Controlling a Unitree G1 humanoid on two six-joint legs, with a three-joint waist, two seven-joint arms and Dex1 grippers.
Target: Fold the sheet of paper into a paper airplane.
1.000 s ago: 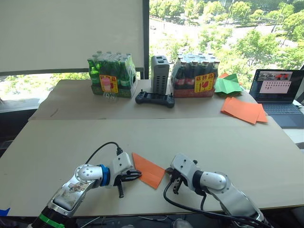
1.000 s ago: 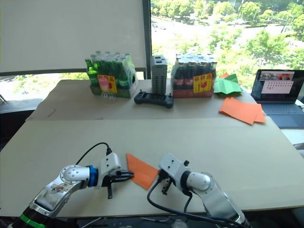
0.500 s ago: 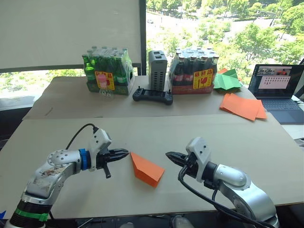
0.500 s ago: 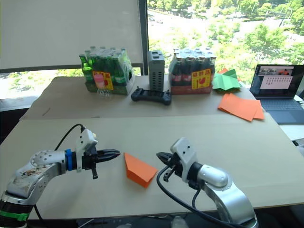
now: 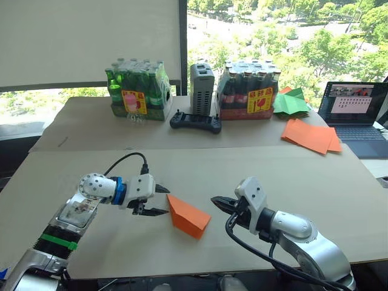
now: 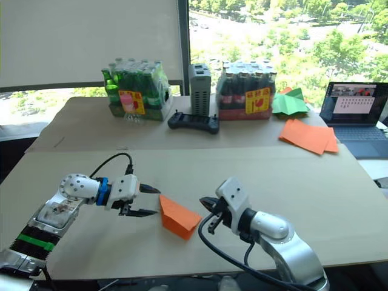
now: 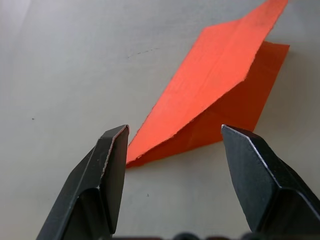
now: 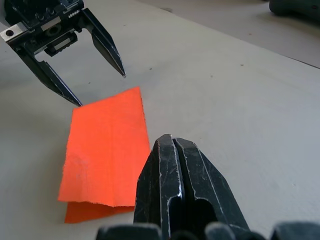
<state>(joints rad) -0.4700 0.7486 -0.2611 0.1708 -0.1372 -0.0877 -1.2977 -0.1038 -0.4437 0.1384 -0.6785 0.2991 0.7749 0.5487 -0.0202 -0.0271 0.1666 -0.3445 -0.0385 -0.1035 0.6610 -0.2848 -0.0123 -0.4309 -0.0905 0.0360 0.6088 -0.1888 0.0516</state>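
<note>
Folded orange paper airplane [image 5: 188, 216]: lies near the counter's [image 5: 339, 188] front edge, between both tools.
Left tool [image 5: 159, 200]: fingers spread, at the paper's edge.
Right tool [image 5: 219, 202]: fingers pressed together, empty.

Item count on the surface [image 5: 339, 200]:
- One folded orange paper airplane [image 5: 188, 216].
- Two shrink-wrapped bottle packs: one green [image 5: 134, 92], one dark [image 5: 251, 92].
- One grey box-shaped device [image 5: 202, 90].
- One black handheld controller [image 5: 195, 122].
- One pile of orange sheets [image 5: 310, 137].
- One green paper shape [image 5: 291, 103].
- One laptop [image 5: 356, 118].
</note>
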